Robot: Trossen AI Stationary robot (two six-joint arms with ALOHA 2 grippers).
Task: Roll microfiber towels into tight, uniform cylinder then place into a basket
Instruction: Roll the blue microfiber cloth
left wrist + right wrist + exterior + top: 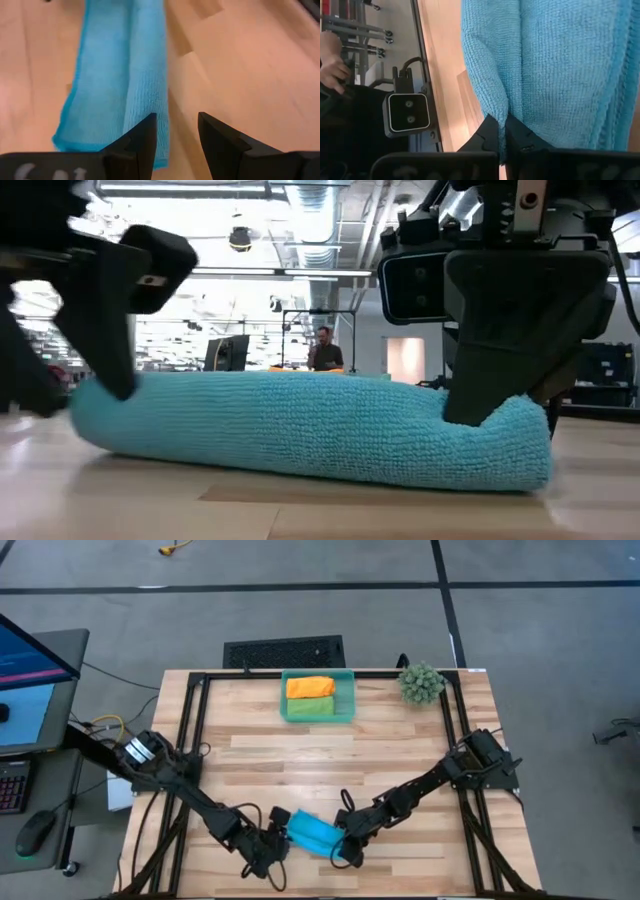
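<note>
High view: the blue towel [312, 833] lies folded at bottom centre of the table [400, 755], left gripper [272, 843] at its left end, right gripper [343, 846] at its right; orange towel [310, 687] and green towel [311, 708] sit in the basket [349, 693], top centre

Low view: the folded towel spans mid-frame

Left wrist view: fingers [142, 142] released, apart beside the towel

Right wrist view: fingers [490, 135] clenched on a towel fold

I see the sky blue towel [310, 425] lying folded across the bench [120, 505]. One gripper [490, 412] pinches its right end; another gripper [105, 385] sits at its left end. A person [324, 350] stands far behind.
</note>
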